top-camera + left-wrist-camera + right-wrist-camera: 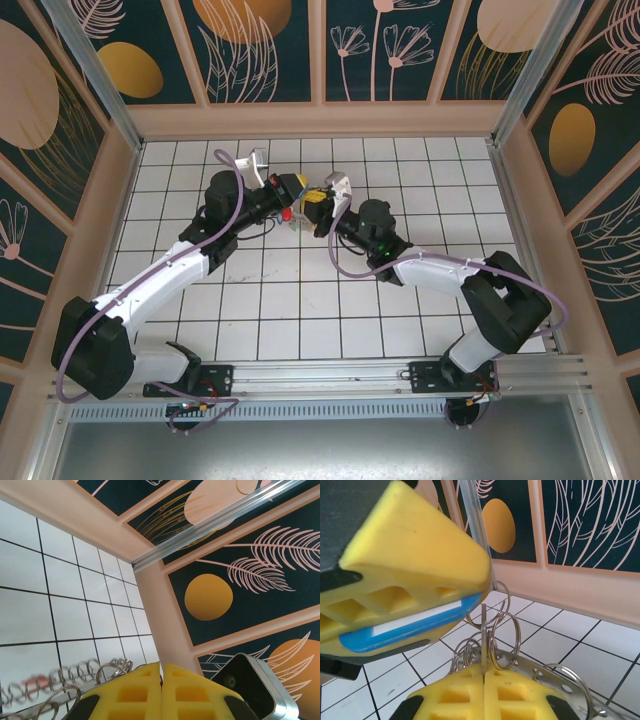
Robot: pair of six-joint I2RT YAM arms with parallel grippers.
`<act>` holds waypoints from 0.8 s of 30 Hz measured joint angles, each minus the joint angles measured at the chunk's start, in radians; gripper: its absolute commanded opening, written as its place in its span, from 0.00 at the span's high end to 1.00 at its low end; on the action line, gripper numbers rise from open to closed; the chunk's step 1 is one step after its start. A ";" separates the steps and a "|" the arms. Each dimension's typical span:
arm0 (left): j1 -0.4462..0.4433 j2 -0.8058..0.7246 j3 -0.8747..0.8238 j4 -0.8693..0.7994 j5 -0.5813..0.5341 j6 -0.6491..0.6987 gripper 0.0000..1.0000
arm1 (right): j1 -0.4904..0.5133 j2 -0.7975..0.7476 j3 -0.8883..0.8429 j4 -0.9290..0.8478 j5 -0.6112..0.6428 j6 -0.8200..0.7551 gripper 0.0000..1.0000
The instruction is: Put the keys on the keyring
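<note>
**Right claw** (484, 680): clenched. Your two yellow pads meet on a thin metal strip (484, 640), which is seen edge-on and stands straight up out of the seam. You cannot tell from here whether it is the keyring's rim or a key's blade.

**Around the strip, just above your pads:** a cluster of wire loops (502, 625), several crossing the strip. Whether they are threaded on it cannot be told.

**Just to the right of your pads, low:** a perforated metal plate (547, 672) carrying more of the loops.

**Left claw** (470, 600): directly above your right pads, its tip at the top of the strip. It is clenched on the blue key (410, 625), and you see the blue plastic head with a white band squeezed between the two yellow pads. In the left wrist view those pads close to a single seam, with the loops and plate just to their left.

**Both claws, top view:** they are tip to tip, held together over the far middle of the tiled floor (300, 300).

**Beside the left claw, on its near side:** a small red piece (287, 213), too small for you to name. The left wrist view shows it as a red blur behind the loops.

**Beyond both claws:** dark wall panels (590, 525) with leaf and orange-disc prints
</note>
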 measured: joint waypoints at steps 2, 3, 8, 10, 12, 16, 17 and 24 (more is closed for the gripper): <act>0.000 0.000 -0.007 0.000 -0.005 0.002 1.00 | 0.000 -0.006 0.000 -0.023 -0.006 -0.001 1.00; 0.000 0.000 -0.012 0.000 -0.006 0.002 1.00 | -0.001 -0.014 0.000 -0.043 -0.015 -0.001 1.00; 0.000 0.000 -0.027 0.005 -0.010 0.005 0.93 | -0.021 -0.095 -0.020 -0.153 -0.083 0.020 1.00; -0.001 0.001 -0.029 0.004 -0.002 0.008 0.85 | -0.034 -0.132 -0.021 -0.208 -0.113 0.055 1.00; -0.002 0.001 -0.029 0.005 -0.001 0.013 0.79 | -0.047 -0.166 -0.019 -0.274 -0.145 0.100 1.00; -0.001 0.001 -0.029 0.012 -0.001 0.023 0.71 | -0.061 -0.218 0.007 -0.434 -0.185 0.190 1.00; -0.001 0.001 -0.029 0.012 0.000 0.026 0.69 | -0.062 -0.225 0.019 -0.472 -0.192 0.210 1.00; -0.001 0.007 -0.027 0.012 0.002 0.046 0.59 | -0.074 -0.239 0.214 -0.770 -0.216 0.369 1.00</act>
